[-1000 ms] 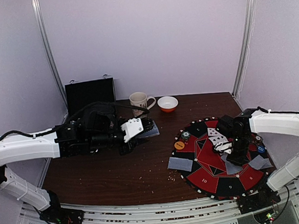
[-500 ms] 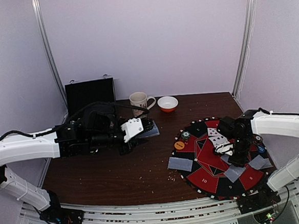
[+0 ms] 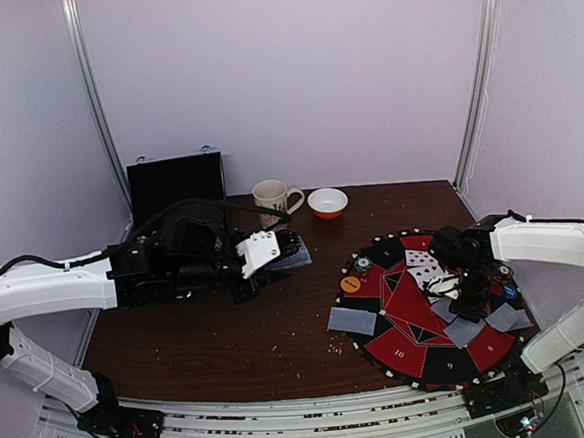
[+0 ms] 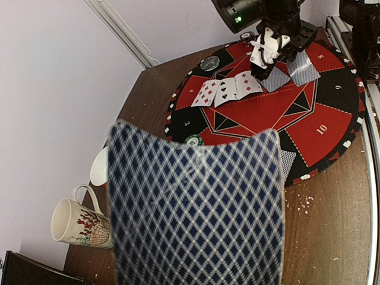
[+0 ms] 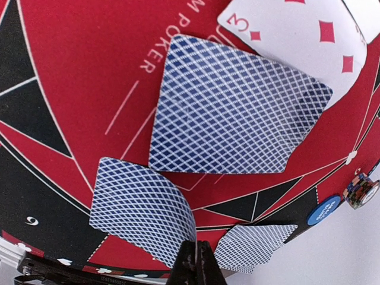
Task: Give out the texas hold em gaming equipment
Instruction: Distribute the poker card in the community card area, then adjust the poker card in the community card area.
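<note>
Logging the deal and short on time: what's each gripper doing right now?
Left gripper: closed on the card deck.
Right gripper: closed, apparently pinching a corner of a face-down card.

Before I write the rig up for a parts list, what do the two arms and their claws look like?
Both have white tubular links and black joints. A black cable loops along the left arm; the right arm shows a green wrist light. The left claw has a white body; the right claw has thin dark fingers.
</note>
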You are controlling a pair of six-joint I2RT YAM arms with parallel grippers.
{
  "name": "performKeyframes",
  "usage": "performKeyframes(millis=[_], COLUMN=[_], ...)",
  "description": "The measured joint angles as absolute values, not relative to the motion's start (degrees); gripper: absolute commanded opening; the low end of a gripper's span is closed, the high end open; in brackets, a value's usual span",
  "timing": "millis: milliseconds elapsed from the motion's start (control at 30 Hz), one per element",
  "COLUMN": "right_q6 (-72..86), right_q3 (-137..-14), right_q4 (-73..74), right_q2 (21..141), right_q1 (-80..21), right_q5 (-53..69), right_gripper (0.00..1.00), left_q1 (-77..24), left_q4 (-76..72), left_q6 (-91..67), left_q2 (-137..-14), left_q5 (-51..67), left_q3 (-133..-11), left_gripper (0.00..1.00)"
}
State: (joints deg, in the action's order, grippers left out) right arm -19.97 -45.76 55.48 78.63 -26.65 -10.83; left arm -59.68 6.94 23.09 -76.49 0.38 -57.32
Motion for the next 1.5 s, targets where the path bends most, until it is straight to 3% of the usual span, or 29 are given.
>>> performKeyframes(millis=[167,367,500,700,1033,1233,1500], right_q6=[-19.4,-18.1,-17.8,-18.3,-18.5,-18.6,-19.3], right_q3=[-45.1,-44.3,-43.2,-45.7,-50.3,-50.9,-51.0], right_q4=[55.4,55.6,55.9,54.9,44.4,40.6,40.9], right_q2=[79.2,79.2,78.9,77.8,89.1,95.4,95.1], right_q1=[-26.3,-26.3,-26.3,-25.0,-16.3,-15.4,-15.2], right_q5=[-11.7,-14.0,-16.0,-16.7,-23.4,-23.8,-21.2], right_gripper=[0.01,0.3,0.39,0.41,0.26,0.25,0.26], left_q1=[-59.7,-59.7,-59.7,-59.7,-59.7,-59.7,-59.7], left_q4=[6.9,6.9,6.9,6.9,7.0,7.0,7.0], left_q6=[23.1,23.1,23.1,23.1,23.1,23.1,23.1], left_q2=[-76.5,-76.5,-76.5,-76.5,-76.5,-76.5,-76.5], left_q5=[0.4,0.4,0.4,0.4,0.3,0.2,0.2], left_q3=[-57.3,-57.3,-57.3,-57.3,-57.3,-57.3,-57.3], left_gripper=[0.32,0.32,0.32,0.32,0.32,0.32,0.32])
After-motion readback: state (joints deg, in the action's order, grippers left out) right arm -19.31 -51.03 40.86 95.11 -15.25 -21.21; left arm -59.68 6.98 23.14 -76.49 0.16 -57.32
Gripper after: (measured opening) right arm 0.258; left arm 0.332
